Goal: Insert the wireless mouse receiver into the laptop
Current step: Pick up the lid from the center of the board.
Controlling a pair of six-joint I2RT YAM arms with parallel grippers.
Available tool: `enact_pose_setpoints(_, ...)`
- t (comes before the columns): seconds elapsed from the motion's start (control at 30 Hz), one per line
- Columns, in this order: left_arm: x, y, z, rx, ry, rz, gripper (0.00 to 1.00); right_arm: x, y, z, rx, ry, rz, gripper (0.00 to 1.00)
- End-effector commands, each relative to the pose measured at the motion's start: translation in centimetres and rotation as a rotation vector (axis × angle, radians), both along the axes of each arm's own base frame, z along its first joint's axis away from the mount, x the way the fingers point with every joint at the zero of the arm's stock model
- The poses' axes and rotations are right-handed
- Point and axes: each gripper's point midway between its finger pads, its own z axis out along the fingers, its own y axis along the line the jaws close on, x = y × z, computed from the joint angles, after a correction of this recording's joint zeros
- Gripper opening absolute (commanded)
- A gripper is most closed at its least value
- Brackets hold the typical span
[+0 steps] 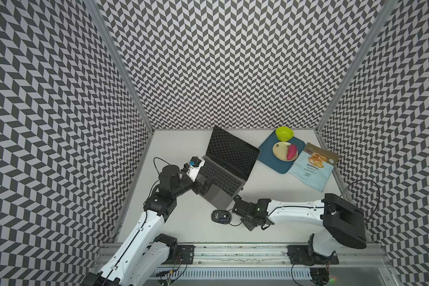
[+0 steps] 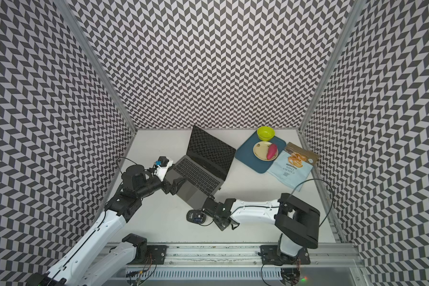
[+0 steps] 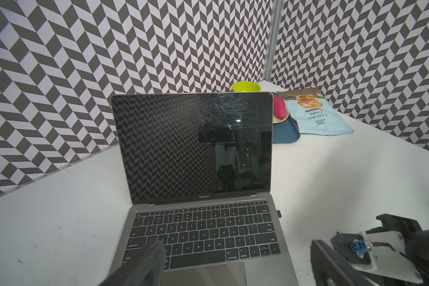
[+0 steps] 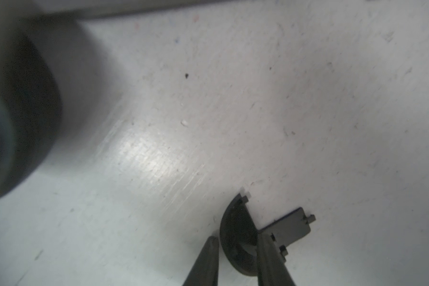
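- Left wrist view: your left pincer (image 3: 236, 244) stands spread wide and grasps nothing. One dark finger (image 3: 146, 260) lies over a front corner of the keyboard of the slim dark-grey metal laptop (image 3: 196, 222). Its mate hangs beyond the laptop's side edge. Neither finger touches the machine.
- Same view: the wireless mouse receiver (image 3: 278, 213), a tiny dark nub, sits tight against the laptop's side edge near the hinge end. That puts it on the outer finger's side, well ahead of the pincer. You cannot tell whether it is seated in a port.
- Right wrist view: your right pincer (image 4: 236, 237) is drawn narrow. Its two fingers flank a curved black plastic mouse cover piece (image 4: 238, 222) lying on the white table (image 4: 307, 99). One finger overlaps the cover's straight side, and the other tip stands just beside its rounded rim. You cannot tell whether the pincer is actually clenched on it.
- Both top views: the left pincer hovers over the laptop's front corner on the left arm's side. The right pincer is low over the table, just beside the oval black mouse (image 1: 221, 216) and near the laptop's other front corner.
- A top view: the receiver (image 1: 242, 189) shows at the laptop edge facing the right arm. It is apart from the right pincer and across the keyboard from the left one.
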Motion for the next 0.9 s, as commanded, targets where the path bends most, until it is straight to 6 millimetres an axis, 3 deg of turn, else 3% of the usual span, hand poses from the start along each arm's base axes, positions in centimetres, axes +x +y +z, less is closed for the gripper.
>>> enact_pose_setpoints(0.0,-0.2,0.1,-0.1,0.014,-0.018,0.004,0.97,0.5,-0.1,-0.2,-0.028,-0.029,-0.021,0.17)
enact_pose_setpoints(0.2,-0.5,0.6,-0.4,0.075,-0.045,0.041,0.96,1.1,0.1,0.1,-0.018,-0.064,-0.037,0.00)
enact_pose_setpoints(0.3,-1.5,0.3,-0.1,0.110,-0.081,0.014,1.00,1.6,0.6,1.1,0.024,-0.089,-0.051,0.00)
enact_pose_setpoints(0.4,-3.0,-0.4,-0.8,0.144,-0.080,-0.046,1.00,2.0,1.4,3.4,0.116,-0.110,-0.071,0.00)
enact_pose_setpoints(0.53,-5.8,-1.6,-3.5,0.235,-0.035,-0.162,1.00,2.6,1.8,7.2,0.311,-0.077,-0.118,0.00)
enact_pose_setpoints(0.7,-9.3,-1.5,-8.1,0.474,-0.051,-0.340,1.00,3.3,0.6,10.8,0.572,0.032,-0.171,0.00)
enact_pose_setpoints(0.87,-12.4,-2.9,-11.7,0.553,-0.022,-0.533,1.00,3.2,0.0,14.1,0.789,0.111,-0.156,0.00)
